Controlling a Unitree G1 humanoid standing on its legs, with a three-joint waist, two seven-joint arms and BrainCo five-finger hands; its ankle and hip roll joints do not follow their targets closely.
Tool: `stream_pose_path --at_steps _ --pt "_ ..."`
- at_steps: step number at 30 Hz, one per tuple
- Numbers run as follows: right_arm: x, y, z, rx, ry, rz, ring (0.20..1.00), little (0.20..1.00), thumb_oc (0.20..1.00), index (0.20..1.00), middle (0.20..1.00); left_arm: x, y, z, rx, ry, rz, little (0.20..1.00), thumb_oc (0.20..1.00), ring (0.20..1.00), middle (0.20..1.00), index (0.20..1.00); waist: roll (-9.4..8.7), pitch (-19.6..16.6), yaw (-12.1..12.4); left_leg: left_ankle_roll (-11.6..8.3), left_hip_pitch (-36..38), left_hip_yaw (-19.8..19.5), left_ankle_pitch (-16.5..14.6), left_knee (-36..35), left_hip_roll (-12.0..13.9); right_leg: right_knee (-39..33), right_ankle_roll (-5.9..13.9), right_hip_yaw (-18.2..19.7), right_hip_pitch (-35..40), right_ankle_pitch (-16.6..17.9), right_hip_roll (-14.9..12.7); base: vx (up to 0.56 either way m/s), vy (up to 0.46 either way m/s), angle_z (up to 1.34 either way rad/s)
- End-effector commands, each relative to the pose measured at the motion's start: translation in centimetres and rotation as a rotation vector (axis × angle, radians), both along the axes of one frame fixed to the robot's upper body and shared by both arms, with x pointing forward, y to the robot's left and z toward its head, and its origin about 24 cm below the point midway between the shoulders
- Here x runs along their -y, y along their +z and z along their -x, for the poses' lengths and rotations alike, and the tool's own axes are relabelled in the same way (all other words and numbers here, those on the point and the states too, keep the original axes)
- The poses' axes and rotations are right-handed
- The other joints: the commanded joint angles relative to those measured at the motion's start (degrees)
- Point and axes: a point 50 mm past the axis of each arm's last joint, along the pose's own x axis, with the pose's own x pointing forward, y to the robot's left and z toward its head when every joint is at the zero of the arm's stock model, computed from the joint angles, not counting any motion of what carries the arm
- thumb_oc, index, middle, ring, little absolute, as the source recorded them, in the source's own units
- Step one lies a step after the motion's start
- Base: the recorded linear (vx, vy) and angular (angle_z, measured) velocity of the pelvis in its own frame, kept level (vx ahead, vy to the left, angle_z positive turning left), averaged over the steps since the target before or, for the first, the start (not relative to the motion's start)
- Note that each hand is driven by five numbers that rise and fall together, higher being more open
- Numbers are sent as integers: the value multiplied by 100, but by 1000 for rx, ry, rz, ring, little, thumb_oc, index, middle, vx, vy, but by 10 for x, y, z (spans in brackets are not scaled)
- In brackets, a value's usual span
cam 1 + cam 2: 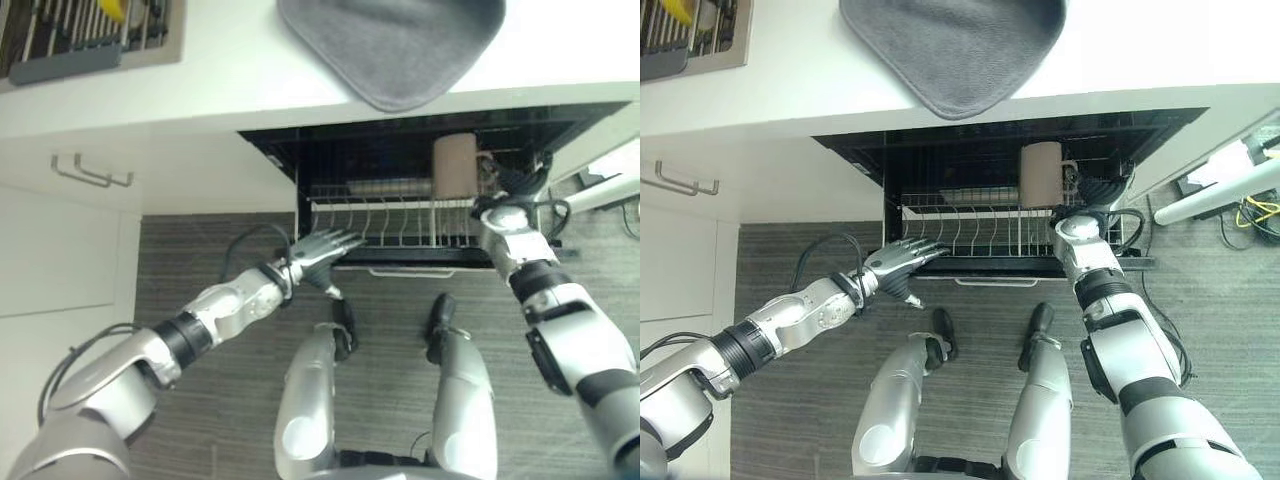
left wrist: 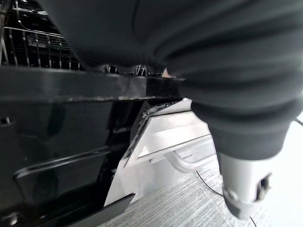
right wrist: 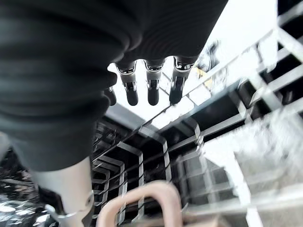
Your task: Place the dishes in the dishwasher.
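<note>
Reaching from the near left, left hand (image 1: pixel 318 250), fingers straight and spread, touching the front left corner of the pulled-out silver wire dishwasher rack (image 1: pixel 390 222). Hovering at the right, right hand (image 1: pixel 1092 190), fingers relaxed and holding nothing in the right wrist view, just beside a tan cylindrical mug (image 1: pixel 1041 173) already standing in the rack's far right. Judging by the rack, one dish loaded; lying farther off on the white countertop (image 1: pixel 230 70), a grey drying mat (image 1: pixel 395 45), bare.
</note>
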Motion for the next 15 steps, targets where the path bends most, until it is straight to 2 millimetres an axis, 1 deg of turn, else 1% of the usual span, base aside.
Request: stream_pose_path --at_steps 1,2,5,11,13,14,15 --pt "-5 0 1 -3 -21 60 1000 1000 1000 1000 1000 6 2 7 29 -51 26 1000 1000 1000 1000 1000 83 -111 112 -19 393 177 13 -824 -165 573 285 -367 248 -943 -148 0 0 0" --pt "-6 -2 2 10 -22 64 1000 1000 1000 1000 1000 6 1 7 27 -52 29 1000 1000 1000 1000 1000 86 -111 114 -15 396 179 10 -810 -158 589 281 -377 252 -947 -158 0 0 0" --pt "-9 -1 2 53 -5 65 1000 1000 1000 1000 1000 6 0 8 25 -53 28 1000 1000 1000 1000 1000 86 -111 107 -10 414 187 20 -832 -164 575 280 -375 270 -944 -148 0 0 0" --pt "-20 13 7 163 59 86 1000 1000 1000 1000 1000 4 -3 10 28 -23 31 1000 1000 1000 1000 1000 39 -111 38 -5 483 223 1 -841 -155 541 278 -357 329 -960 -111 0 0 0" --pt "-25 14 9 186 93 70 1000 1000 1000 1000 1000 2 -3 10 25 -7 34 1000 1000 1000 1000 1000 25 -111 3 -2 487 235 -11 -813 -141 596 259 -344 331 -996 -99 0 0 0" --pt "-33 14 14 219 174 39 1000 1000 1000 1000 1000 1 -5 11 18 9 35 1000 1000 1000 1000 1000 -3 -111 -49 9 535 237 -40 -778 -130 656 243 -315 366 -1049 -77 0 0 0" --pt "-38 15 16 240 212 20 1000 1000 1000 1000 1000 0 -7 12 15 15 36 1000 1000 1000 1000 1000 -16 -111 -72 9 560 242 -51 -763 -122 673 236 -307 388 -1068 -73 38 6 -2"
